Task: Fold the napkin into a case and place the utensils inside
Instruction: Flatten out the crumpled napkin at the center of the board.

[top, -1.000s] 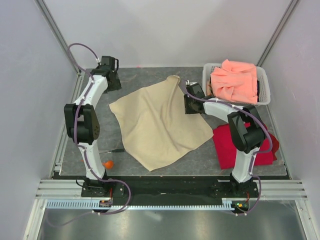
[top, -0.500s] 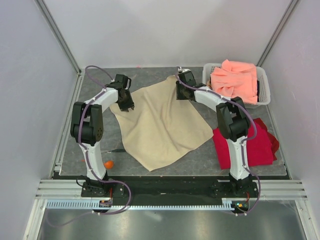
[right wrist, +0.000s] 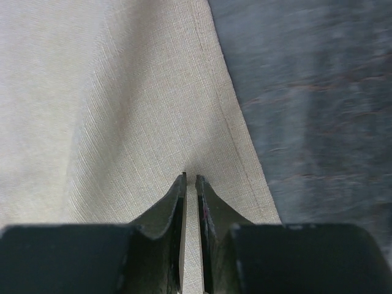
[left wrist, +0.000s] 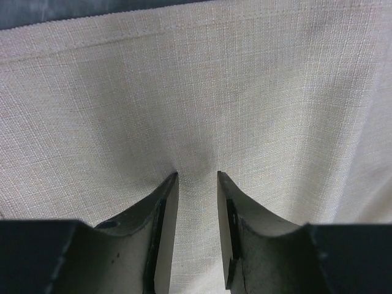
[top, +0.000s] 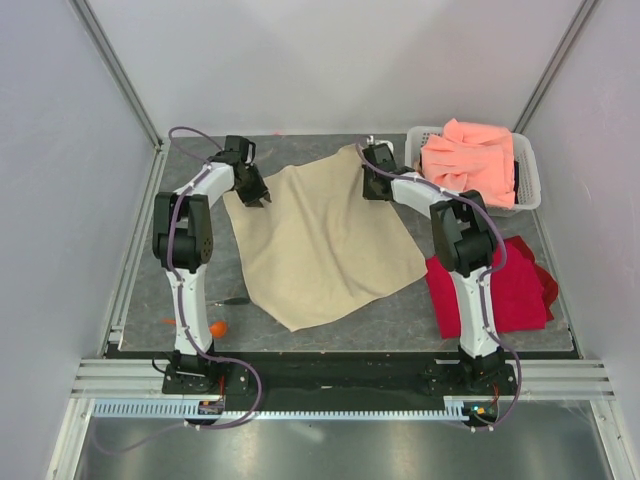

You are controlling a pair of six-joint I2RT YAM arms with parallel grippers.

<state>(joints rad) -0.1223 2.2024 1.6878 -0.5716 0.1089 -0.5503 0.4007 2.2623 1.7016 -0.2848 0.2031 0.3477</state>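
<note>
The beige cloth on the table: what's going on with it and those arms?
Two robot arms are working the napkin, which lies spread flat, unfolded. The left gripper sits on its far left corner, jaws partly apart; the right gripper is pinched shut on its far right edge. The orange spoon lies untouched by the left arm's base.

Between my jaws the napkin (left wrist: 245, 92) was matt woven cloth, a fine, rough grid of threads with a stitched hem. My fingers (left wrist: 138, 223) looked dark, smooth, faintly glossy. Beside my right jaws the table (right wrist: 318, 92) was matt, mottled grey.
</note>
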